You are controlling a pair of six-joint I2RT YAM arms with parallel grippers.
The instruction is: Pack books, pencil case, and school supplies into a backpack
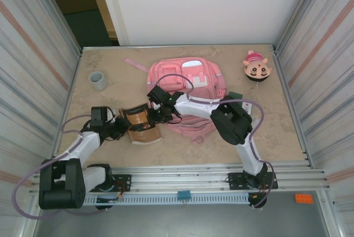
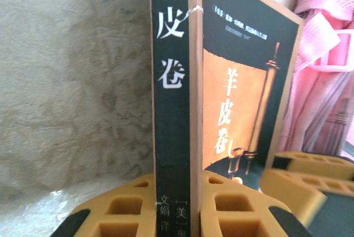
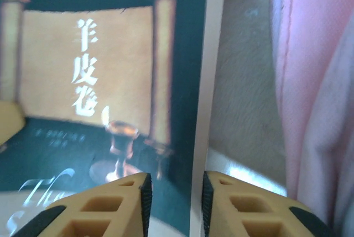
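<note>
The book (image 1: 141,124), orange-brown with dark panels, stands tilted on the table left of the pink backpack (image 1: 191,77). My left gripper (image 1: 123,128) is shut on its dark spine (image 2: 171,82), with both yellow pads (image 2: 119,209) pressed against it. From the backpack side, my right gripper (image 1: 159,114) straddles the book's pale free edge (image 3: 200,137); it (image 3: 176,184) is open, with a gap at the left pad. Its fingers (image 2: 298,190) show beside the cover (image 2: 238,82). A dark green corner of the pencil case (image 1: 237,94) peeks out right of the backpack. The school supplies are hidden.
A small grey cup (image 1: 98,80) stands at the back left. A round cartoon-face toy (image 1: 256,67) lies at the back right. A pink strap (image 1: 135,64) trails left from the backpack. Ribbed metal walls (image 1: 33,66) close in both sides.
</note>
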